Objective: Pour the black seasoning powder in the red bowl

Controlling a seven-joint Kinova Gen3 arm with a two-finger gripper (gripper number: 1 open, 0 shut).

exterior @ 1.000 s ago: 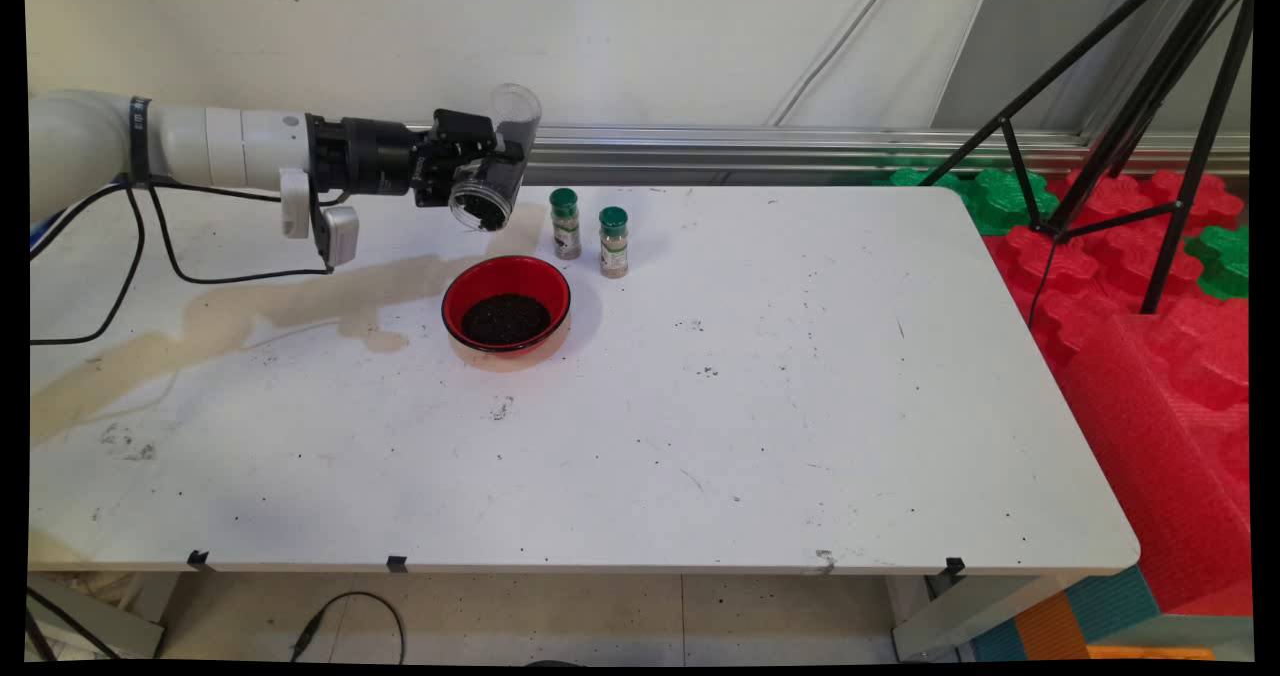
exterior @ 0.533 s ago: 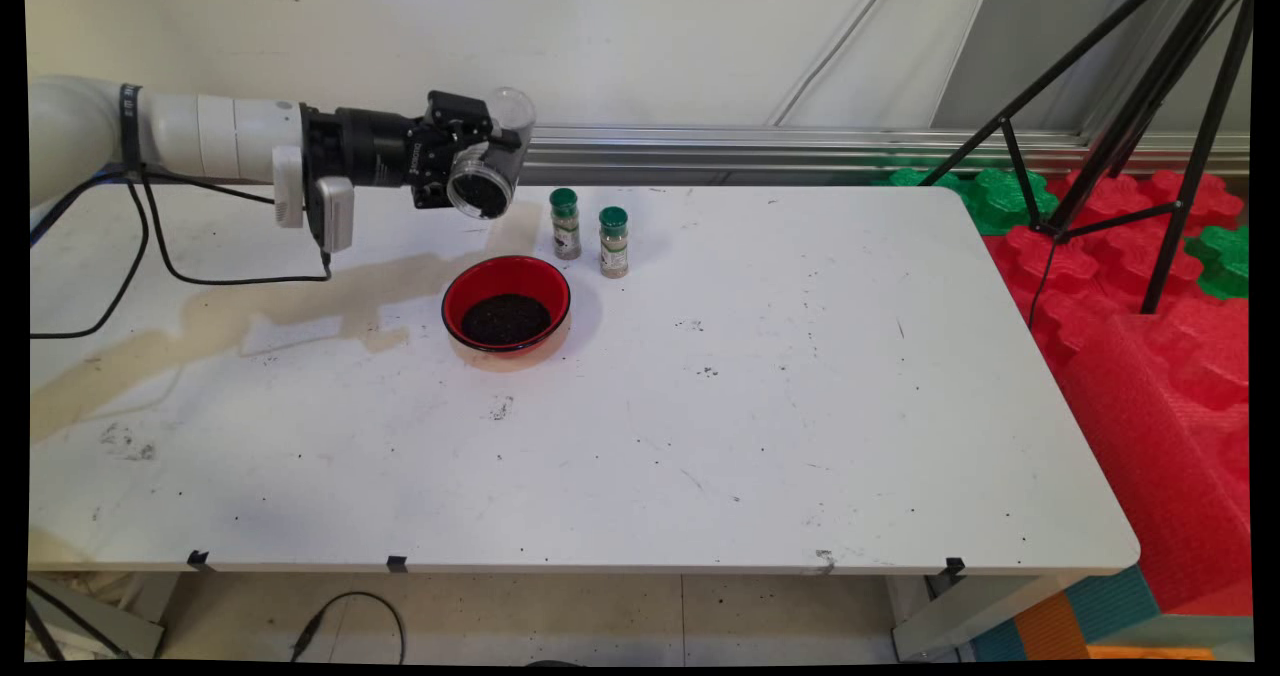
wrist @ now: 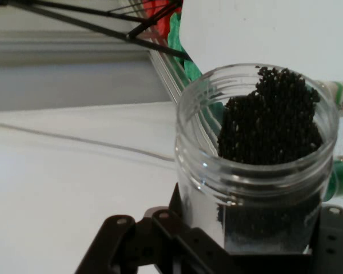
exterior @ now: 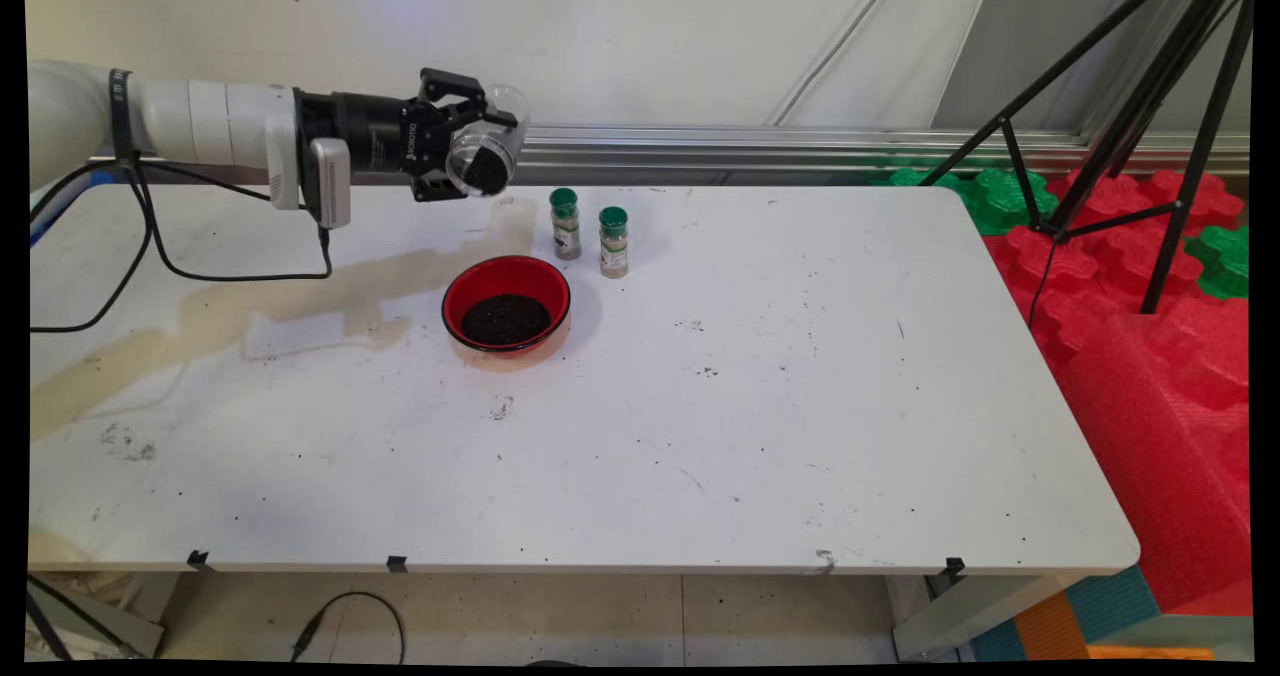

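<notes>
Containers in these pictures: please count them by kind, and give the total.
Clear jar with black grains, held tilted in the gripper above the table: 1
Green-capped spice bottles, standing upright: 2, one and another
Red bowl holding black grains: 1
Total: 4

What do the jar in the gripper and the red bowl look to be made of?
Jar: clear, probably plastic; the dark grains show through its threaded wall. Gripper is shut on it. Red bowl: glossy, likely plastic or glazed ceramic; its rim shines.
</notes>
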